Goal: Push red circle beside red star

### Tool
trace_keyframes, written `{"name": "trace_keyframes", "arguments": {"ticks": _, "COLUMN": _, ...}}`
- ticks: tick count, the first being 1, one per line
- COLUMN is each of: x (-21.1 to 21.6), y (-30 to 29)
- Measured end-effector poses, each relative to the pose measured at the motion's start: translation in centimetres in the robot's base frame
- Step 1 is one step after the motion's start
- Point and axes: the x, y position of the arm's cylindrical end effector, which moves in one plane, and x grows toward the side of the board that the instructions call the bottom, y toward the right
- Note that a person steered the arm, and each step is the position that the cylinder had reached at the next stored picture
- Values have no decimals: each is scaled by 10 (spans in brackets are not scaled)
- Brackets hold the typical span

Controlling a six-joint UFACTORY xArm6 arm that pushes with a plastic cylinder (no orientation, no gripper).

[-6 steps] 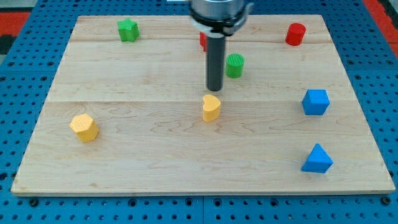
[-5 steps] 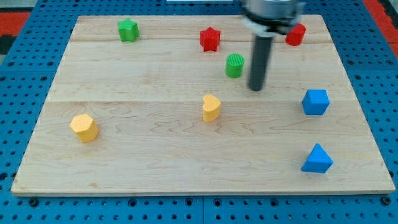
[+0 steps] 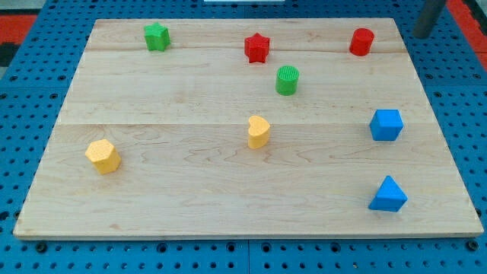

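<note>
The red circle (image 3: 361,41) stands near the board's top right corner. The red star (image 3: 257,47) stands at the top middle, well to the circle's left. My tip (image 3: 421,35) is at the view's top right, just past the board's right edge, to the right of the red circle and not touching it. Only the rod's lower part shows.
A green circle (image 3: 287,80) stands just below and right of the red star. A green star (image 3: 157,36) is at top left. A yellow heart (image 3: 259,131) is mid-board, a yellow hexagon (image 3: 103,156) at left. A blue cube (image 3: 386,125) and a blue triangle (image 3: 389,195) are at right.
My rod has swept from the board's middle, above the yellow heart, to the right and up, ending off the board's top right corner. No block has moved.
</note>
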Motion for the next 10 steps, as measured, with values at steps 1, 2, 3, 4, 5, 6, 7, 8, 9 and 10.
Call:
{"name": "trace_keyframes", "arguments": {"ticks": 1, "x": 1, "y": -55}}
{"name": "trace_keyframes", "arguments": {"ticks": 2, "x": 15, "y": -84}}
{"name": "trace_keyframes", "arguments": {"ticks": 3, "x": 39, "y": -71}}
{"name": "trace_keyframes", "arguments": {"ticks": 4, "x": 54, "y": -45}}
{"name": "trace_keyframes", "arguments": {"ticks": 5, "x": 35, "y": -74}}
{"name": "trace_keyframes", "arguments": {"ticks": 6, "x": 32, "y": -114}}
{"name": "trace_keyframes", "arguments": {"ticks": 7, "x": 32, "y": -150}}
{"name": "trace_keyframes", "arguments": {"ticks": 8, "x": 33, "y": -163}}
{"name": "trace_keyframes", "arguments": {"ticks": 9, "x": 53, "y": -156}}
{"name": "trace_keyframes", "arguments": {"ticks": 10, "x": 38, "y": -162}}
